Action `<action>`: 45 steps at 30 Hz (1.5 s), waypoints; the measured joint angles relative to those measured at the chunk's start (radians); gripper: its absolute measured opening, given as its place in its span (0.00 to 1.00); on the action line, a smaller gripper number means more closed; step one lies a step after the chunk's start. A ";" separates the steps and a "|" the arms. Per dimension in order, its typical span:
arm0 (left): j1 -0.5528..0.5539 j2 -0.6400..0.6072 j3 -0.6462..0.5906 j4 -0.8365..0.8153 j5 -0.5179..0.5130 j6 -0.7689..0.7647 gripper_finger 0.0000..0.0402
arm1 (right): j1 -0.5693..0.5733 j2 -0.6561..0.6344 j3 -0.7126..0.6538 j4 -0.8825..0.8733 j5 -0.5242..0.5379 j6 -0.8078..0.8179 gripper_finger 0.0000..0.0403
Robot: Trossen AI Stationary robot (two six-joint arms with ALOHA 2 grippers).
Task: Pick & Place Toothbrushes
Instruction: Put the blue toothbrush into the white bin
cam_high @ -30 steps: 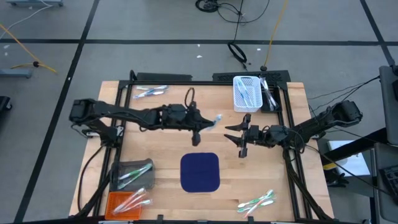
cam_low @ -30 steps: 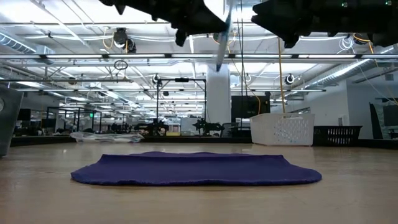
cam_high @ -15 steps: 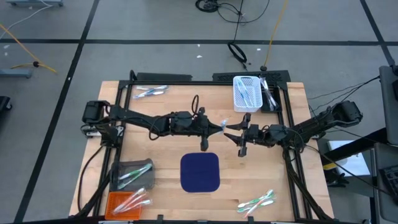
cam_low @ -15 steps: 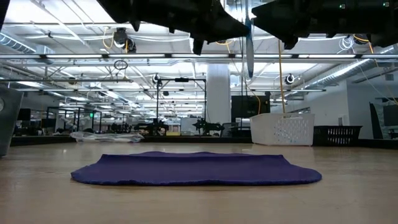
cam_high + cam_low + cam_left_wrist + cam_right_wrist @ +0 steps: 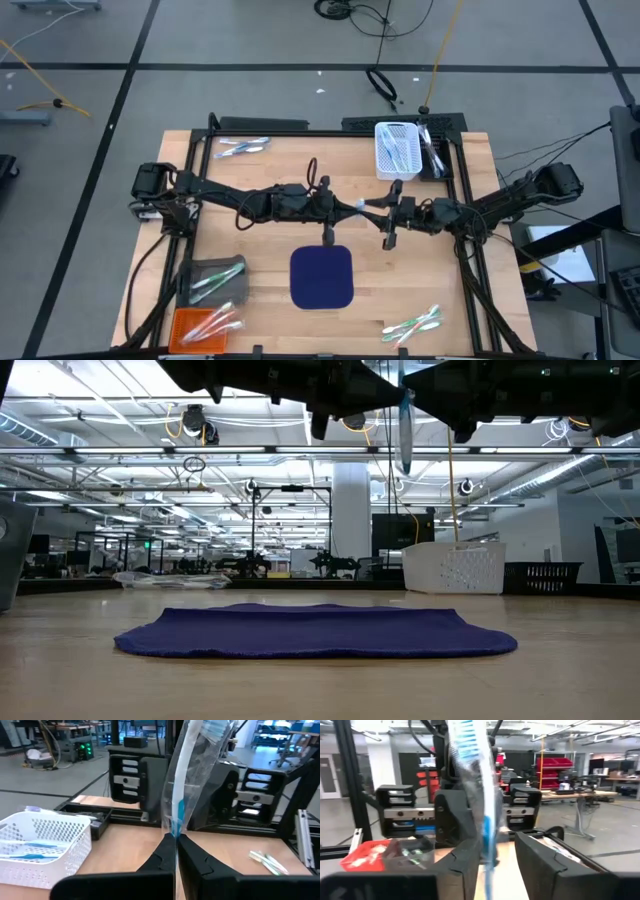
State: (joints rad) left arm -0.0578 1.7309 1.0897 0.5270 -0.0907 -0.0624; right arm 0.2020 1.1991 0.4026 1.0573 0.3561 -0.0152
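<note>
**Toothbrush held between two claws above the bench**

Over the middle of the bench (image 5: 270, 170), just beyond the far edge of the navy mat (image 5: 321, 277), the two arms meet nose to nose. The left claw (image 5: 176, 851) is shut tight on the lower end of a blue-and-white toothbrush (image 5: 186, 785) in a clear wrapper. In the left wrist view the brush rises from the pinched fingertips with its long axis leaning slightly, bristle head at the far end, away from the claw. From above, the toothbrush (image 5: 362, 203) shows as a small pale spot where the two claws meet, seen nearly end-on, its head up toward the camera.

The right claw (image 5: 495, 855) stands partly open, its fingers (image 5: 540, 855) on either side of the same brush; the shaft runs down through the gap close against one finger, but I cannot tell whether it is gripped there. In the low view the brush (image 5: 404, 430) hangs near upright, well above the mat (image 5: 315, 631).

Other toothbrushes lie in the white basket (image 5: 396, 150) at the far side, in a loose group at the far left (image 5: 240, 148), in the grey tray (image 5: 212, 280) and orange tray (image 5: 204, 326) at near left, and at near right (image 5: 413, 324).
</note>
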 joint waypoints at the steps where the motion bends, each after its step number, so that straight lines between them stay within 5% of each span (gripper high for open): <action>1: 0.000 0.000 0.000 0.000 -0.007 0.000 0.00 | 0.000 0.000 0.000 -0.001 -0.014 0.000 0.26; 10: 0.000 0.000 0.000 0.007 -0.011 -0.004 0.00 | 0.000 0.000 0.000 0.000 -0.018 -0.024 0.02; 18: 0.000 0.000 0.000 0.004 -0.016 -0.026 0.04 | 0.000 0.000 0.000 0.000 -0.015 -0.028 0.01; 28: 0.000 -0.012 0.000 -0.049 -0.016 -0.013 0.23 | 0.000 -0.044 0.000 -0.030 0.020 -0.062 0.00; 40: -0.012 -0.011 0.000 -0.160 -0.016 -0.048 0.28 | -0.010 -0.265 0.000 -0.316 0.371 -0.163 0.00; 45: -0.032 -0.011 0.000 -0.178 -0.016 -0.052 0.28 | -0.094 -0.319 0.000 -0.427 0.433 -0.166 0.00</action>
State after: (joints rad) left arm -0.0900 1.7195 1.0897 0.3485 -0.1066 -0.1147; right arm 0.1079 0.8799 0.4023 0.6299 0.7895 -0.1812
